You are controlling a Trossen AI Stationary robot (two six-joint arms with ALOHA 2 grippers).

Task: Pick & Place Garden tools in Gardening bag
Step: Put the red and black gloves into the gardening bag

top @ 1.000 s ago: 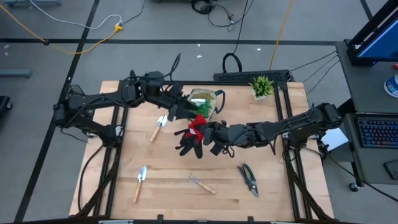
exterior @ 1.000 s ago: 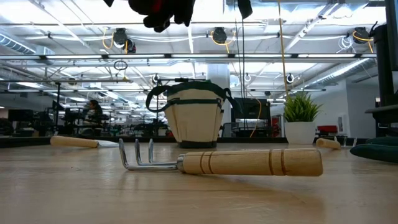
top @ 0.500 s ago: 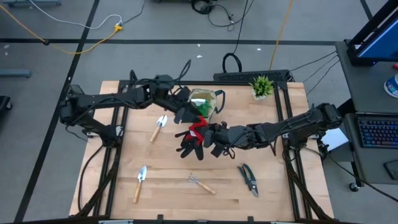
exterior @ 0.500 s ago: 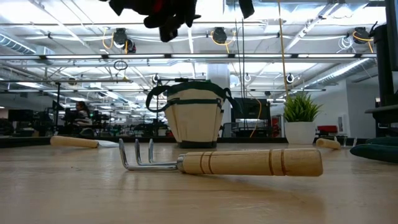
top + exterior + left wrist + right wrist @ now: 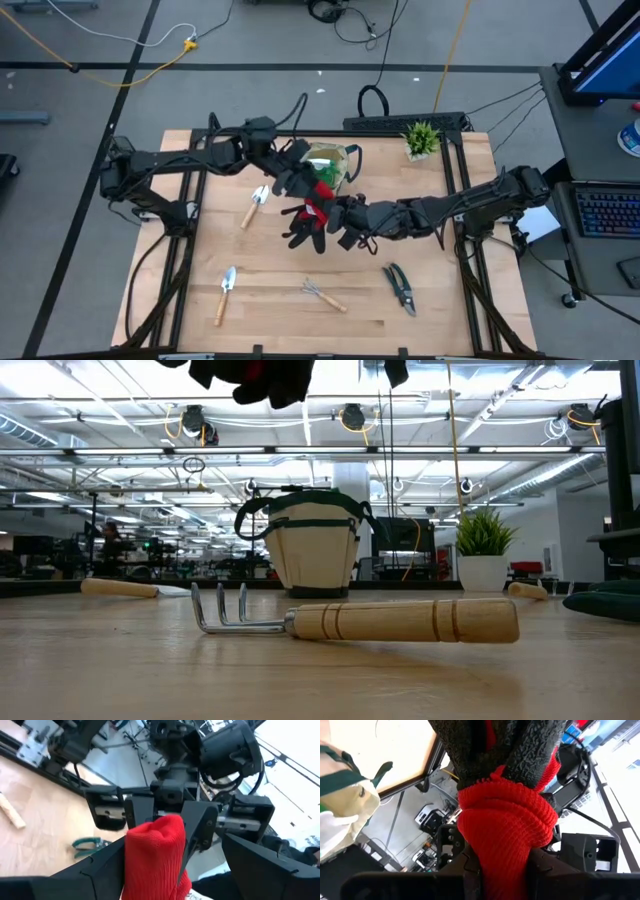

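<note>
Above the table's middle, the right gripper (image 5: 335,212) pinches the red-black glove (image 5: 308,222) by its red cuff, black fingers hanging away. The left gripper (image 5: 297,183), jaws wide, straddles that cuff. The gardening bag (image 5: 330,165) sits just behind, toward the far edge.

Two trowels: one (image 5: 257,203) mid-left, one (image 5: 226,292) near-left; one rake (image 5: 323,294) near the front edge; one pair of pruning shears (image 5: 401,287) to its right; one red-black glove (image 5: 310,218) at centre; one gardening bag (image 5: 333,165) far centre; one potted plant (image 5: 421,139) far right; two robot arms.
</note>
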